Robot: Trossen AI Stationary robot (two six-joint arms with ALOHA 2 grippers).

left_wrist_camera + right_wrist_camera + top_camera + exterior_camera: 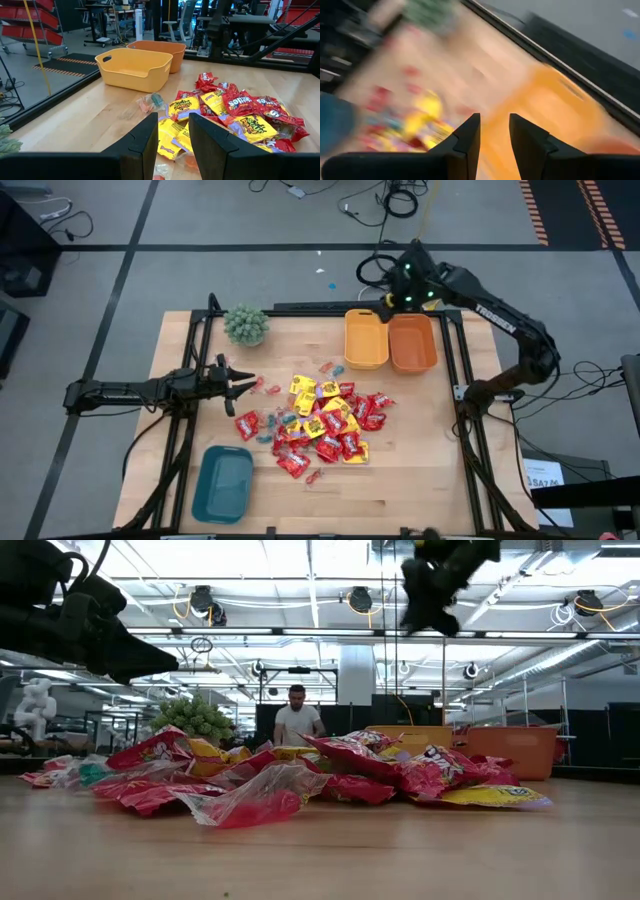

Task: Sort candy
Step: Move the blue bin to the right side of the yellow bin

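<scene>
- Left gripper (248, 383) reaches in low from the table's left edge, its tip just short of the candy pile; in its own wrist view the two dark fingers (145, 142) stand a narrow gap apart with nothing between them.
- Right gripper (388, 304) hangs high over the far edge of the table, above the back of the yellow bin (365, 337); its fingers (465, 141) are likewise slightly parted and empty.
- Wooden table (190, 360) carries everything, framed by dark rails on its sides.
- Teal bin (222, 482) sits at the near left corner, well apart from the other bins.
- Yellow bin and orange bin (412, 342) stand side by side, touching, at the far right of the table.
- Candy (322, 420) lies in one loose heap at the middle of the table: shiny red packets and yellow packets overlapping, with a few small pale blue and pink pieces scattered at the pile's left and far edges. No piece can be seen in any bin.
- Small green spiky plant (246, 324) stands near the far left corner, beyond the left gripper.
- One person (297, 718) stands in the room behind the table, seen in the low view.
</scene>
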